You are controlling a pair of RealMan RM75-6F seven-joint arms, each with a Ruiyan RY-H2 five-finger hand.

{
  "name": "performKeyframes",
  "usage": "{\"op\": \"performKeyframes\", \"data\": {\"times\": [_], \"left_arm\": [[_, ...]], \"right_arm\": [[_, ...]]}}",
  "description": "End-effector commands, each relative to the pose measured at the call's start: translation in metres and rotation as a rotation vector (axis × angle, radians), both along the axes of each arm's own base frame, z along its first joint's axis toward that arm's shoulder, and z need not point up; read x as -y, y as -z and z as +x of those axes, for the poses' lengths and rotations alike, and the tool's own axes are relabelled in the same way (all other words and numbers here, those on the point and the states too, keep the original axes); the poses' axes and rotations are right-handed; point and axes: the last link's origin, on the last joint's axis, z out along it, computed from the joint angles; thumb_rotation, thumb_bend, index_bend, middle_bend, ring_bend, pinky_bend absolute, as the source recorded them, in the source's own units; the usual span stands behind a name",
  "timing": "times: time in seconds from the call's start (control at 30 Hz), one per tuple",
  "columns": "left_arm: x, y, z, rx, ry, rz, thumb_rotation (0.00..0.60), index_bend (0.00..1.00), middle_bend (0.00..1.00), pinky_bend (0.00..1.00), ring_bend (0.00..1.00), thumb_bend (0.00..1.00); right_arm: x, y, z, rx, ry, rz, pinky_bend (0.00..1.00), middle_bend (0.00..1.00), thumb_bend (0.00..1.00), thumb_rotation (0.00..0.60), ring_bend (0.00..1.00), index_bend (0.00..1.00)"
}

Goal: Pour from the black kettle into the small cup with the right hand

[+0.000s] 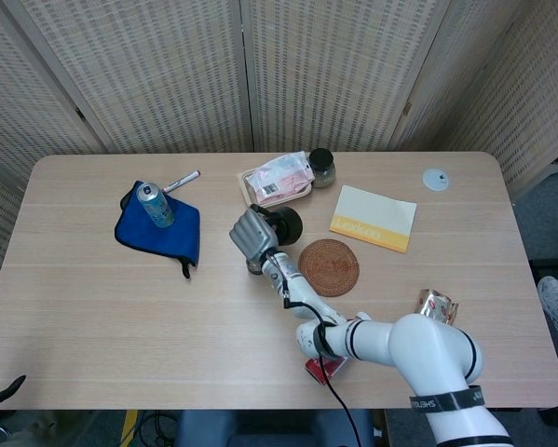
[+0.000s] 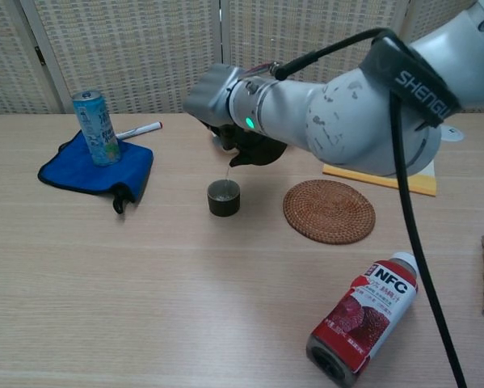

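Head view: a pale wood table (image 1: 92, 289) stands before woven folding screens (image 1: 167, 74), with grey floor at the right edge. The right hand (image 1: 251, 233) is closed around the black kettle (image 1: 284, 223), which is lifted and tipped toward the robot's left; the hand hides most of the small cup below it. Only this view shows the snack packet (image 1: 277, 179), the dark jar (image 1: 321, 167) beside it, a small white disc (image 1: 435, 179) near the far right corner, and the whole yellow booklet (image 1: 373, 217). A blue cloth (image 1: 157, 231) carries an upright drink can (image 1: 155, 205), with a marker (image 1: 180, 181) just beyond.

Chest view: the right hand (image 2: 212, 94) grips the black kettle (image 2: 254, 150), fingers wrapped over its top, the spout pointing down. A thin stream falls into the small cup (image 2: 224, 197), which stands directly beneath, apart from the fingers. A round woven coaster (image 2: 329, 211) lies beside the cup. This view shows the red NFC juice bottle (image 2: 361, 317) lying on its side near the front edge. The left hand is open; only a dark tip and a grey tip, wide apart, show in the head view's lower left corner.
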Motion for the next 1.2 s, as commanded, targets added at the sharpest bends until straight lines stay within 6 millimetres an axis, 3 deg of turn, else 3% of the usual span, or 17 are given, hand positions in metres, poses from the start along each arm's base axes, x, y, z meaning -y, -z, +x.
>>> {"op": "performKeyframes", "data": {"times": [0.03,1.2], "left_arm": [[0.0003,0.0001,-0.0004,0.001,0.0,0.001,0.353,0.29,0.08,0.09,0.15,0.0],[0.0022,0.0002,-0.0039,0.005,-0.003,0.006,0.354,0.29,0.08,0.09,0.15,0.0]], "right_arm": [[-0.0008,0.001,0.0009,-0.006,-0.006,-0.003,0.48,1.0,0.52,0.59,0.91,0.96],[-0.008,0.0079,0.0062,-0.082,-0.069,-0.034,0.49,1.0,0.52,0.599,0.91,0.96]]}}
